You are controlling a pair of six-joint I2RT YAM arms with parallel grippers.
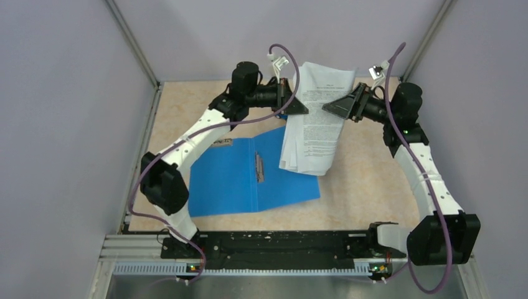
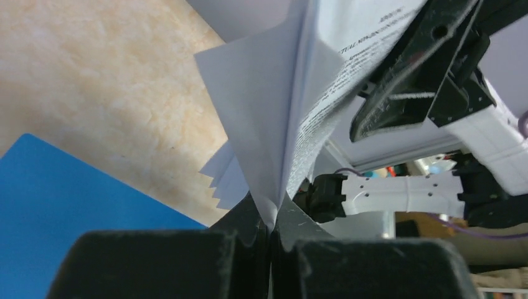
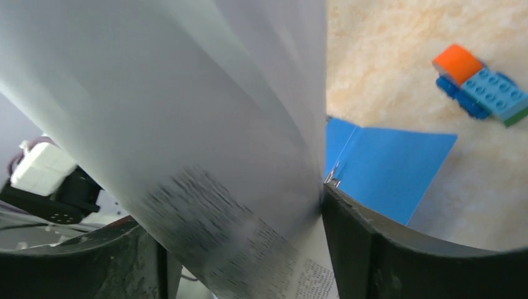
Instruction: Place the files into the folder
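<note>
The files (image 1: 316,118), white printed sheets, hang tilted above the table with their lower corner over the open blue folder (image 1: 236,180). My left gripper (image 1: 300,107) is shut on the stack's left edge; in the left wrist view the sheets (image 2: 292,93) fan up from the pinched jaws (image 2: 272,227). My right gripper (image 1: 329,107) stands open at the right edge, and the files (image 3: 187,124) pass loosely between its spread fingers (image 3: 240,249). The folder (image 3: 386,168) lies flat below with its metal clip (image 1: 259,167) showing.
A small blue-and-orange toy truck (image 3: 479,84) sits on the beige tabletop beyond the folder. Grey walls (image 1: 75,124) close in left, right and back. The arms' black base rail (image 1: 274,246) runs along the near edge.
</note>
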